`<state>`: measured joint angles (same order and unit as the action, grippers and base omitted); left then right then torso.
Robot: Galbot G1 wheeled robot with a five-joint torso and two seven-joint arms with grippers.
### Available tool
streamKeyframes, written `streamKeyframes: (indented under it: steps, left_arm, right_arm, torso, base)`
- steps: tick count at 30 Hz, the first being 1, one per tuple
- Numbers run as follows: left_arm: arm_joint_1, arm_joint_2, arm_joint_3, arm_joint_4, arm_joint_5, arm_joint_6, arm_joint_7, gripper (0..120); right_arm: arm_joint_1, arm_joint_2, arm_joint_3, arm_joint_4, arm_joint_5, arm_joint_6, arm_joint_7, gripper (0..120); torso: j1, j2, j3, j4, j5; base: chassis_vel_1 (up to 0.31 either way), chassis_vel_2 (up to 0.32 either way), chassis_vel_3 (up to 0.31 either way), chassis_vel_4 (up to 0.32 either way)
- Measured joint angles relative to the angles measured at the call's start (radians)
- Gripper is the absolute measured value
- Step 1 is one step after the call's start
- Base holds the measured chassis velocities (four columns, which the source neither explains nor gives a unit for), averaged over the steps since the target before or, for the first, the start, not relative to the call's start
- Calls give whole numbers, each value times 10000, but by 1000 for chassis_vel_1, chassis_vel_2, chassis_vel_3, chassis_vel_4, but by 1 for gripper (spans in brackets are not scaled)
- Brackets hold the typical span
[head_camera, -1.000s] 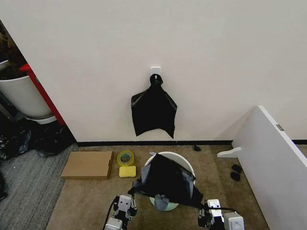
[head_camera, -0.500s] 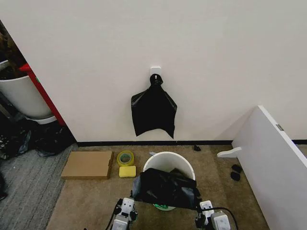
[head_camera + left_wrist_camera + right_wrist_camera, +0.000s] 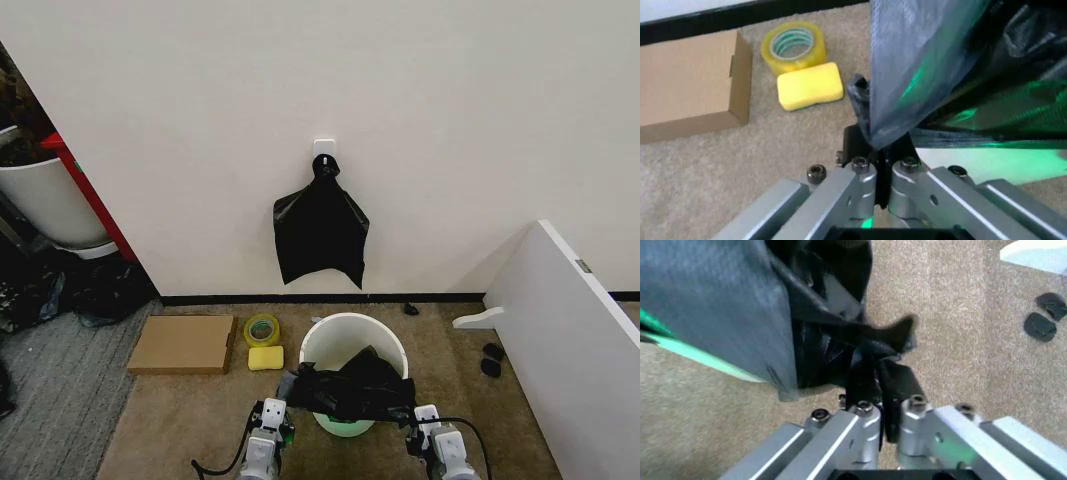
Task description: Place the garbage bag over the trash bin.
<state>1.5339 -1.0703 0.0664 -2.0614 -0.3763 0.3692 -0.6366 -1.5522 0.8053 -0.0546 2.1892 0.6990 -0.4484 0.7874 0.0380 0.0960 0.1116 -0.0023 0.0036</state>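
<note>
While both claws clamp the garbage bag by its corners, it hangs stretched between them over the near rim of the trash bin. Left claw pinches one corner, right claw the other. Beyond the left claw lies a yellow sponge.

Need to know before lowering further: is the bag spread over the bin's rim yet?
Not yet. The bag hangs bunched across the bin's near side between left gripper and right gripper; the far rim is bare.
</note>
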Motion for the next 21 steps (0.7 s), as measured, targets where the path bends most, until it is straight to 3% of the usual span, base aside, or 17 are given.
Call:
streamKeyframes:
  steps: [5,7,9,12,15,21]
  left_arm:
    - [177,139,-168,-330,-172,300,-119,6]
    - [439,369,-386,-989,-532,889,-284,19]
    - [519,460,-468,-1242,-715,1159,-372,19]
    - [837,910,-700,-2419,-1255,2331,-883,36]
    - [1182,1297,-917,-3118,-1388,2972,-1274,48]
    - [1476,1679,-1272,-3686,-1706,3299,-1585,69]
  right_arm:
    - [-403,-139,194,452,19,-1,116,15]
    - [-982,-352,444,1175,122,-127,390,26]
    - [-1163,-411,494,1400,174,-173,485,30]
    - [-1971,-623,696,2430,375,-453,961,43]
    - [-2439,-692,734,3035,538,-868,1447,54]
    - [-2620,-753,848,3172,1014,-1426,2190,77]
  torso:
    - [0,0,0,-1,1]
    - [0,0,-1,1,-1]
    - [0,0,-1,0,-1]
    - [0,0,-1,0,0]
    - [0,1,-1,-1,-1]
    - [0,1,-1,0,3]
  base:
    - [0,0,0,0]
    - [0,0,0,0]
    - [0,0,0,0]
    - [0,0,0,0]
    - [0,0,0,0]
    - [0,0,0,0]
